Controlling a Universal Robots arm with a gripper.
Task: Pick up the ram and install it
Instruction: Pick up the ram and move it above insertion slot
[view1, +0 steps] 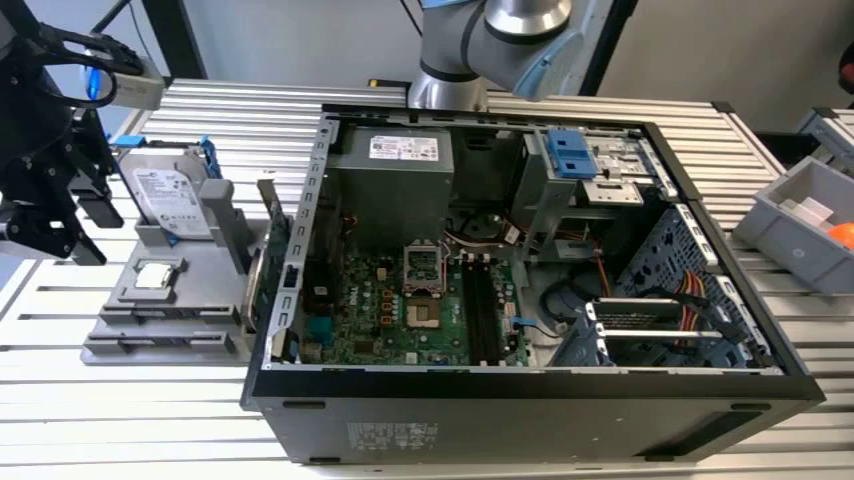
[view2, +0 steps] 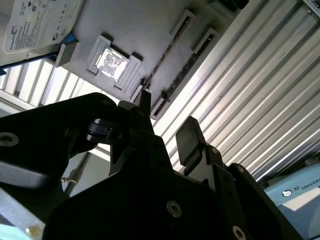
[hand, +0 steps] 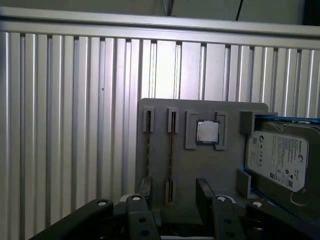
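- Claw (hand: 173, 182) released and empty; fingers (hand: 206, 192) spread, ram (hand: 172, 145) directly ahead, in line with their gap.
- On-edge seating of ram in gray holder (hand: 227, 170) leaves both flat faces free for a pinch.

Slatted table (view1: 134, 420) bears computer case (view1: 534, 425), grey holder (view1: 118, 350), perhaps a bin (view1: 787, 235).

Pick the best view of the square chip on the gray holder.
The first wrist view: the square chip lies face-on in its recess on the gray holder. The second wrist view shows it slanted and glare-washed; the exterior view, obliquely.
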